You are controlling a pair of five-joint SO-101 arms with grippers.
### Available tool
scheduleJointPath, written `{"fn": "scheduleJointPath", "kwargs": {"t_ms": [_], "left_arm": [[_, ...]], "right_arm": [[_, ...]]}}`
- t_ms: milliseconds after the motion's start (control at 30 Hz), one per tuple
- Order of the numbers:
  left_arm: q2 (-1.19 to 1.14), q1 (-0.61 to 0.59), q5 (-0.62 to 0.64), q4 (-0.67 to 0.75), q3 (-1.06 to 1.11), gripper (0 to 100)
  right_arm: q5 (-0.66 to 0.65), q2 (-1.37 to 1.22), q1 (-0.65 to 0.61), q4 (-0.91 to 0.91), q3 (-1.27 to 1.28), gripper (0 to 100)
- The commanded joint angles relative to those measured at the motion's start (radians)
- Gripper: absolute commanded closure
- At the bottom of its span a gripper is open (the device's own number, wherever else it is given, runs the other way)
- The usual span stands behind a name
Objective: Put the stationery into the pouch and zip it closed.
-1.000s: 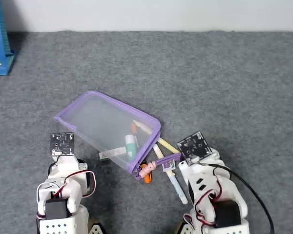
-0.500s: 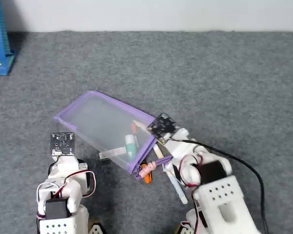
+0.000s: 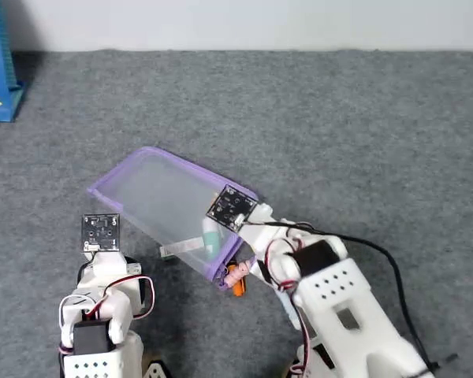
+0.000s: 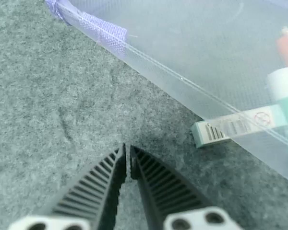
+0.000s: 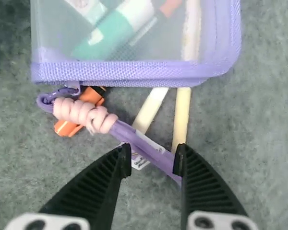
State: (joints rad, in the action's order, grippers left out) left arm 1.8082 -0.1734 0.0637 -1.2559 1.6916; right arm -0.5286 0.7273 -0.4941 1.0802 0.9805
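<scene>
Two pale pens [image 5: 181,120] poke out of the soft, clear, purple-edged pouch [image 5: 134,72], long axes running straight ahead of the right end effector [image 5: 152,155], which gapes fairly wide over the woven purple strap [image 5: 122,133]. The left end effector [image 4: 128,153], pinched closed and empty, sits beside the pouch's long side on the felt-like grey desk [image 3: 339,118], farther from them.

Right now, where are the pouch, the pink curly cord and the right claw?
pouch [image 3: 150,193]: high view, on its clear side panel.
pink curly cord [image 5: 84,114]: right wrist view, mid-coil.
right claw [image 5: 152,157]: right wrist view, midway between its open fingertips.
</scene>
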Motion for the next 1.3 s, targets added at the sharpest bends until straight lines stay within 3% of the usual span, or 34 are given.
{"fn": "scheduleJointPath", "kwargs": {"t_ms": [0,433,767,1267], "left_arm": [[0.011,-0.006,-0.005,-0.005,-0.008,99],[0.011,-0.006,-0.005,-0.005,-0.008,99],[0.011,-0.006,-0.005,-0.005,-0.008,99],[0.011,-0.006,-0.005,-0.005,-0.008,99]], "right_arm": [[-0.009,-0.096,-0.038,-0.016,-0.094,83.4],[-0.029,-0.337,-0.133,-0.145,-0.137,83.6],[-0.135,-0.341,-0.265,-0.047,-0.138,83.6],[-0.192,-0.352,-0.277,-0.065,-0.137,83.7]]}}
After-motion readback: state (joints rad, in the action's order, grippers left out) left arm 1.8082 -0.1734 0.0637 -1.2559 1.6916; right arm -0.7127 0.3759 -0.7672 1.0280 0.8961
